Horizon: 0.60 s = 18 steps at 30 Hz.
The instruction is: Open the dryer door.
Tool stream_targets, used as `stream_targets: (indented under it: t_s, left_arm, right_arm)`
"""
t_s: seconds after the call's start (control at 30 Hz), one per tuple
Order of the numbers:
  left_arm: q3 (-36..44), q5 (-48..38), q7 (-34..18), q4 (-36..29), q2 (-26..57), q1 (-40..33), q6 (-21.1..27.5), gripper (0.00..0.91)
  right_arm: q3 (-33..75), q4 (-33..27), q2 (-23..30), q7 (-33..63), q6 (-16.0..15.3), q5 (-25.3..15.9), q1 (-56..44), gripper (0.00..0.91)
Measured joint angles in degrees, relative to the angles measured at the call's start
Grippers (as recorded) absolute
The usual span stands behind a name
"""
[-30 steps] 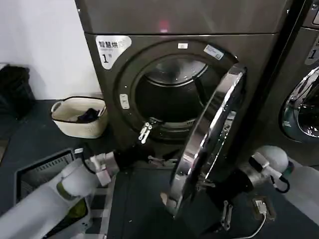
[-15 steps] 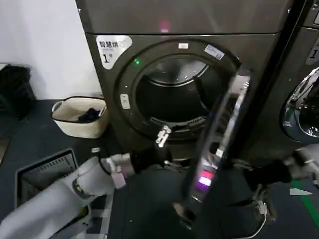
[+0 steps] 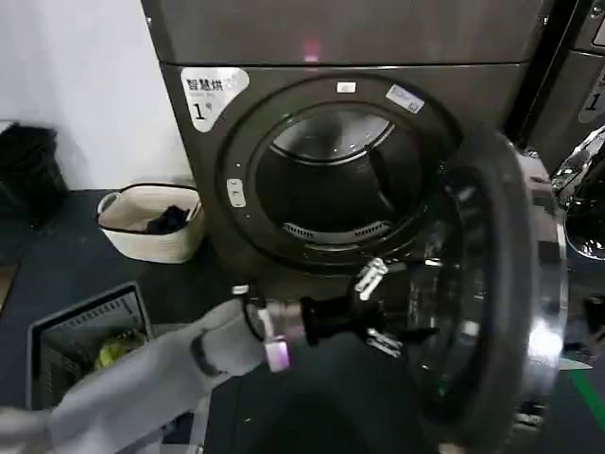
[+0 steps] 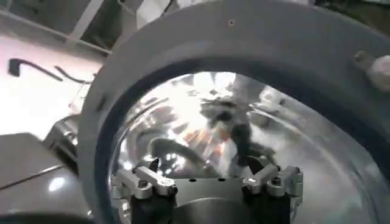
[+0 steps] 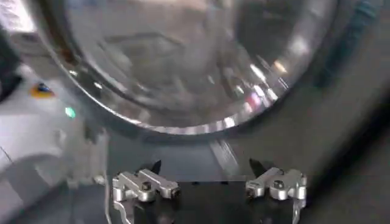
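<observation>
- Left gripper [image 3: 375, 310], fingers [image 4: 144, 180] spread wide and holding nothing, reaches against the glass inside the dryer door [image 3: 492, 284].
- Door is swung out right of the drum opening [image 3: 331, 184].
- Best to push steadily outward near the grey rim, avoiding slipping on the glass.
- Right gripper [image 5: 207, 185], also spread wide, hangs empty to the right of the door.

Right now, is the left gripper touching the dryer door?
Cannot tell. In the head view the open left gripper overlaps the dryer door's inner side, with no plain contact or gap.
</observation>
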Motion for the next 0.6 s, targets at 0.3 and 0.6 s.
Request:
stream_targets:
  t_s: [0.3,0.6]
  left_arm:
    - [2.51,0.56,0.0,3.59,-5.92,-1.76,-0.69,0.907]
    - [3.41,0.9,-0.27,6.99,-10.44,-2.97,-0.53,0.907]
  right_arm:
    - [4.93,-20.06,2.98,14.18,2.72,0.26,-0.69,0.907]
    - [19.59,-26.76,7.6,43.15,-1.25,-5.25,-7.18,0.907]
